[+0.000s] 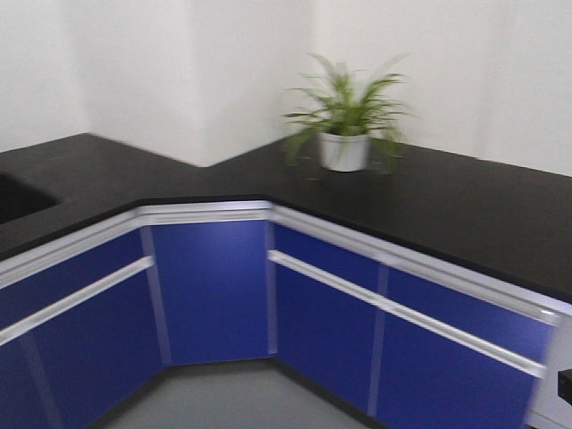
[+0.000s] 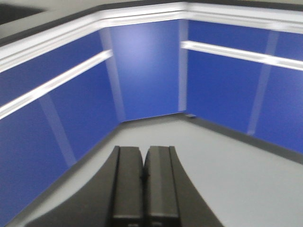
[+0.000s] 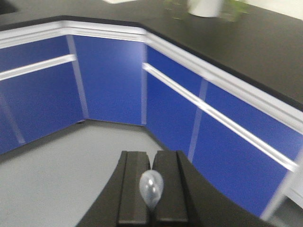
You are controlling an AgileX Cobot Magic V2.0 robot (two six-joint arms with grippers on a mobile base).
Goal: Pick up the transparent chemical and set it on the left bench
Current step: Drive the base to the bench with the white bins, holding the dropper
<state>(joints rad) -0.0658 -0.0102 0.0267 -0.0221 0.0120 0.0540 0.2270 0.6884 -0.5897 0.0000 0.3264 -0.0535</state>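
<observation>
Our right gripper (image 3: 152, 163) grasping slim clear plastic dropper pipette (image 3: 151, 186) | left gripper (image 2: 143, 156) closed, empty | we should carry level, without squeezing harder

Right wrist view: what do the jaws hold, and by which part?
The right gripper holds the transparent chemical, jaws shut on its neck just under the bulb.

The counter (image 1: 465, 206) runs along the wall (image 1: 134, 71) and turns at an inside corner. The potted plant (image 1: 344, 130) stands on the counter to the right of that corner, near the wall. The cabinets (image 1: 214, 295) sit under the counter, and the floor (image 1: 241, 398) lies before them. The pipette (image 3: 151, 187) sits clamped in the right hand (image 3: 152, 158), above the floor.
</observation>
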